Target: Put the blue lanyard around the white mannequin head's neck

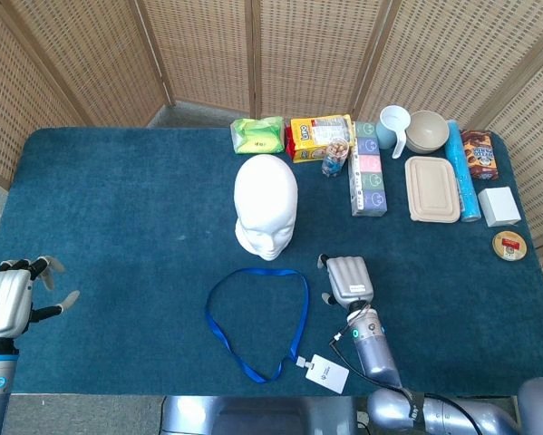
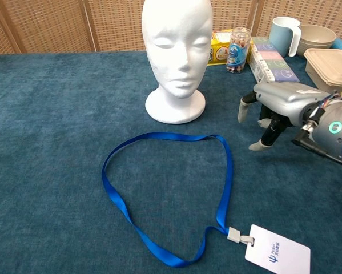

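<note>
Right hand (image 1: 349,279): your palm faces down, fingers apart, empty, just right of the blue lanyard (image 1: 303,308).
Left hand (image 1: 8,302): open, empty, at the surface's (image 1: 117,208) near-left edge.
Lanyard: flat before the white mannequin head (image 1: 266,206).
Hidden: your forearms run off-frame.

A dark blue carpeted table (image 1: 117,208) was backed by woven wicker screen panels (image 1: 198,54). Along the far edge were ranged a green packet (image 1: 258,135), a yellow snack packet (image 1: 318,136), and a small clear jar (image 1: 335,158) just in front of it. A long pastel box (image 1: 367,170) was laid end-on to the right of the jar. A pale blue cup (image 1: 393,128) and a beige bowl (image 1: 427,130) were set side by side. A beige lidded container (image 1: 432,188) was flanked by a blue tube (image 1: 461,169). Further right were noted a brown box (image 1: 479,152), a white box (image 1: 499,206) and a round tin (image 1: 509,245).
</note>
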